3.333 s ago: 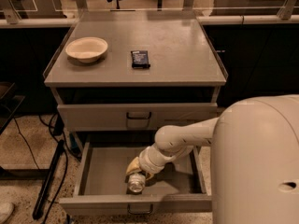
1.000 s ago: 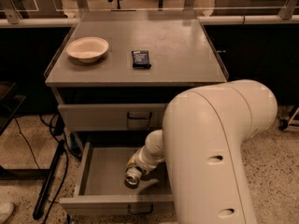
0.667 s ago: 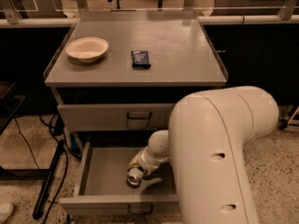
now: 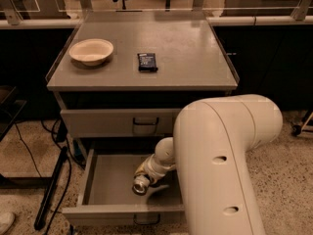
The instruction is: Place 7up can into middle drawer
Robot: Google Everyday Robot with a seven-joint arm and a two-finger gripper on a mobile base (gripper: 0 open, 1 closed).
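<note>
1. Pulled well out at the second level, below a matching front: wide grey metal middle drawer (image 4: 105,182), its shallow box interior open to view from above.
2. Inside it, slightly left of centre and toward the front: small silver aluminium 7up can (image 4: 140,185), lying tilted with one shiny round end turned toward the camera.
3. Reaching down into the drawer from the right: bulky cream-white robot arm (image 4: 225,160), filling the lower right of the view and hiding the drawer's right side.
4. At the arm's lower end, within the drawer: gripper (image 4: 143,178), right at the can, just above and behind it, with the can at its very tip.
5. The gripper has hold of the can; cannot tell how far it is open or closed, as the wrist covers most of that part.
6. Cannot tell whether the can rests on the drawer floor or hangs just above it; a dark shadow lies on the floor just to its right.
7. Above the open drawer: grey top drawer (image 4: 102,122), closed, with a small dark loop handle (image 4: 145,123) at its middle.
8. On the grey tabletop (image 4: 195,53): shallow round cream bowl (image 4: 91,51) at the left, and a flat dark blue-black packet (image 4: 147,61) near its right, apart from it.
9. Bowl and packet both well apart from the can and the gripper, a full level higher.
</note>
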